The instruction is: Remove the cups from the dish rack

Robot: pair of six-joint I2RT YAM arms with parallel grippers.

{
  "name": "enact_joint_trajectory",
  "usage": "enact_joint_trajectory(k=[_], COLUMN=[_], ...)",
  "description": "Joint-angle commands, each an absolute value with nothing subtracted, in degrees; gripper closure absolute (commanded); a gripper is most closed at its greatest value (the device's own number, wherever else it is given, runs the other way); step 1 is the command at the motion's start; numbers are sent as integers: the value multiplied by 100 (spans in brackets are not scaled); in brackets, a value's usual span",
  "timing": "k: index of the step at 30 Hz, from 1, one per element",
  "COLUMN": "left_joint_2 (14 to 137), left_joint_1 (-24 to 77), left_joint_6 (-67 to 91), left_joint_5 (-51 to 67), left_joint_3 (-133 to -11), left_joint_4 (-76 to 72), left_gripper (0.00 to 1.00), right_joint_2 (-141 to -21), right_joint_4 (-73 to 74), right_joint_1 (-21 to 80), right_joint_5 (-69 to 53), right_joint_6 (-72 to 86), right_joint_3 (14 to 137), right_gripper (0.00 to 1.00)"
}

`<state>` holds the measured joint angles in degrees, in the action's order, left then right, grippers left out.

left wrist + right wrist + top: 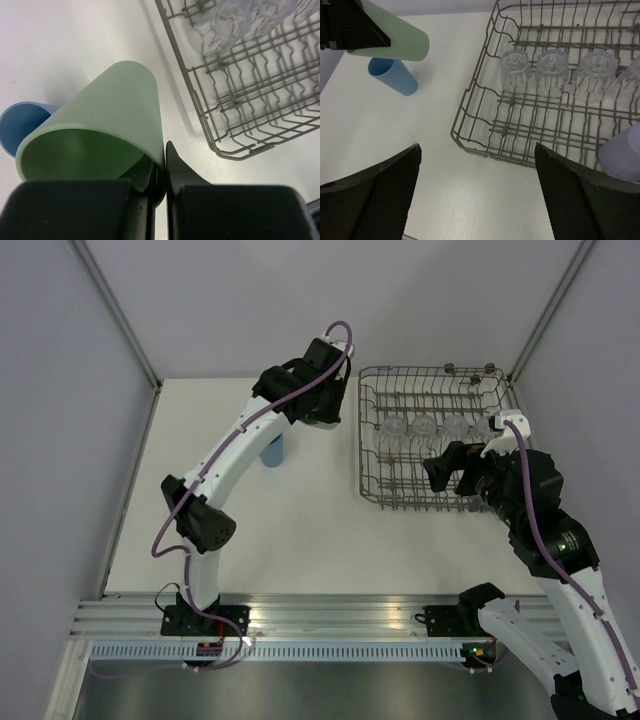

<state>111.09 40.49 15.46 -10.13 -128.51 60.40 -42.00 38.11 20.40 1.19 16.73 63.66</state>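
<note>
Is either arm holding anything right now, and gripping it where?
The left gripper pinches the pale green cup by the wall at its open rim. The right gripper is open and holds nothing.

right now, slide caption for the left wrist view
Left gripper clamped on the pale green cup; blue cup on the table, dish rack at right.

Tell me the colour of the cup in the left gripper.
The cup is pale green, clearest in the left wrist view.
</note>
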Motion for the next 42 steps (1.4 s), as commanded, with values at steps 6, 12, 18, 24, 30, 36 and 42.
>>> enact_joint_trajectory(k=[6, 12, 18, 24, 30, 36, 42], left_joint_2=[12251, 12848, 13210, 13491, 13702, 13693, 13693], left_joint_1=[3876, 3850, 3736, 3727, 3630, 3568, 3568], left_joint_6=[686, 71, -255, -378, -422, -475, -492], left_joint_5=[-738, -791, -572, -386, -457, -326, -211], left_joint_3=[-13842, -14132, -14116, -14080, -14089, -14036, -13949], left_joint_4=[6996, 7189, 7304, 7348, 7348, 7348, 7348], left_gripper=[98, 98, 98, 96, 96, 90, 83], right_joint_2=[-4104, -4061, -4052, -4078, -4052, -4025, -4025], right_joint_4=[4166, 4140, 4148, 4166, 4192, 4122, 4078], right_joint_1=[2039, 2039, 2039, 2030, 2030, 2030, 2039], right_joint_5=[396, 282, 246, 229, 202, 141, 114], right_joint_6=[1327, 1292, 1266, 1257, 1248, 1230, 1222], right_joint_3=[6504, 6451, 6425, 6416, 6390, 6302, 6284], right_gripper=[2, 2, 2, 2, 2, 2, 2])
